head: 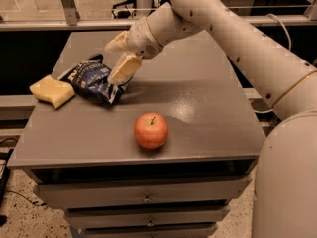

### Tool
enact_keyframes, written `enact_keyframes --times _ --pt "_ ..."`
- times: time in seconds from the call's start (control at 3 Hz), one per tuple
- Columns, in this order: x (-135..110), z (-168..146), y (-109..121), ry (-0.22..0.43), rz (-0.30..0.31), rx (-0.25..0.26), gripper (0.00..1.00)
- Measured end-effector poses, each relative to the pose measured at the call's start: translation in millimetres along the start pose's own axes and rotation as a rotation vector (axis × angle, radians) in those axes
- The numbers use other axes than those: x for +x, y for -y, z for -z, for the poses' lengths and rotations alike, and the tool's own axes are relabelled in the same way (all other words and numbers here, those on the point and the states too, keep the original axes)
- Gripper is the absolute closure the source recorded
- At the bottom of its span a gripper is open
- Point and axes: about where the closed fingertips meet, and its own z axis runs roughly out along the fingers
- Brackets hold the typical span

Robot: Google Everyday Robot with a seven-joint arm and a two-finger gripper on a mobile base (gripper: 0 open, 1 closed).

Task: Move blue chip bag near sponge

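Note:
The blue chip bag (93,81), dark navy foil with white lettering, lies crinkled on the grey table (198,108) at the back left. Its left edge touches the pale yellow sponge (51,90), which lies near the table's left edge. My gripper (120,56) hangs just over the bag's right end. It is open, with one tan finger (125,68) over the bag's right edge and the other higher up, and it holds nothing.
A red-orange apple (151,130) stands near the table's front, to the right of the bag. Drawers (143,198) sit under the tabletop. My white arm reaches in from the right across the back of the table.

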Motion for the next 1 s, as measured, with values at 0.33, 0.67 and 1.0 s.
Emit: enact_keyframes --times 0.33,0.67,1.0 --pt "4.1 8.1 1.3 -0.011 -0.010 0.001 0.00" --pt "27.0 45.1 12.3 -0.023 -0.045 0.015 0.00" --pt "53.6 99.8 23.8 -0.031 -0.097 0.065 0.00"
